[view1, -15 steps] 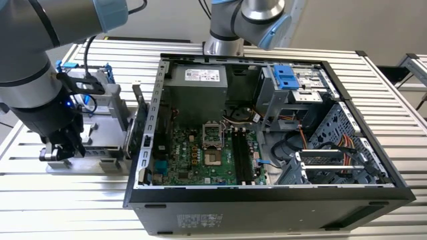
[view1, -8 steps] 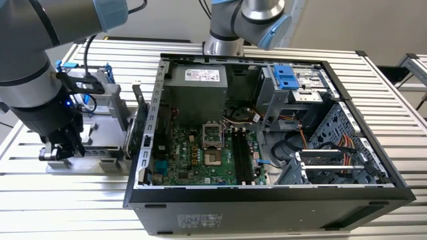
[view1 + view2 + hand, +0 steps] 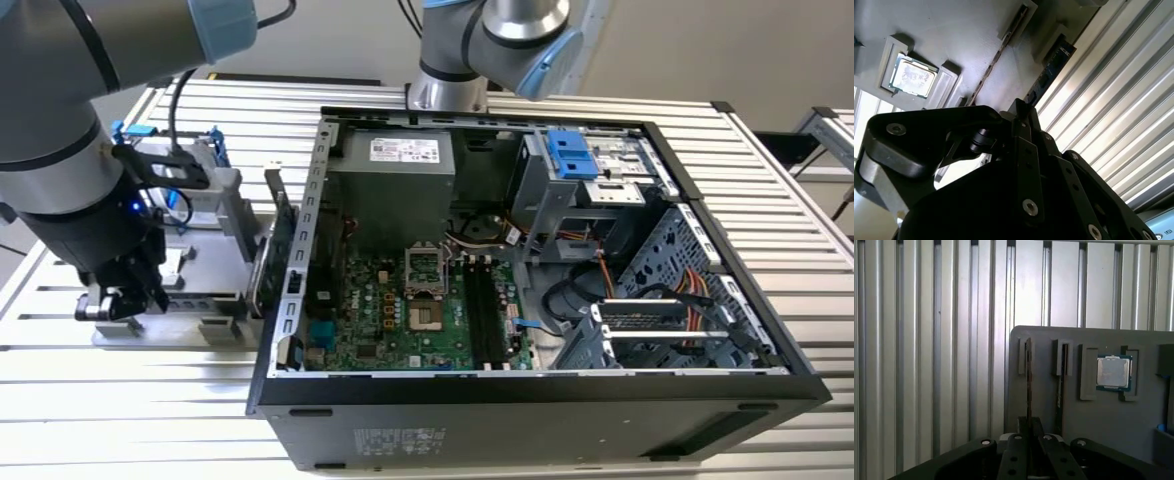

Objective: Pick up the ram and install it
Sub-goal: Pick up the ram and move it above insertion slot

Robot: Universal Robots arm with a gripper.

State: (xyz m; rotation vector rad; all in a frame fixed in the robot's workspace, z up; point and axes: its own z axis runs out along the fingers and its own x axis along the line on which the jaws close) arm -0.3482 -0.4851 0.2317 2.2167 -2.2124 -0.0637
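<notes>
- One stick was held above and another stood on edge in the grey tray (image 3: 174, 325), which sat just beside the computer case (image 3: 534, 410), on the exterior view's left of it.
- Gripper (image 3: 1028, 424) was low over the tray's side away from the case. Its fingers were drawn in narrow with the ram (image 3: 1028, 372) between them, seemingly pinched. The ram was already lifted out of its tray slot.
- Spare stick (image 3: 1060, 375) stood just beside the ram, and the processor (image 3: 1114, 372) lay in its pocket beyond that.
- To do it well, I'd judge: keep the grip centred and keep lifting straight up, so the ram doesn't tilt into the spare stick.
- Memory slots (image 3: 487, 310) inside the case looked vacant, but were hard to make out.
- Hidden: pad contact on the ram, covered by the gripper's own linkage.
</notes>
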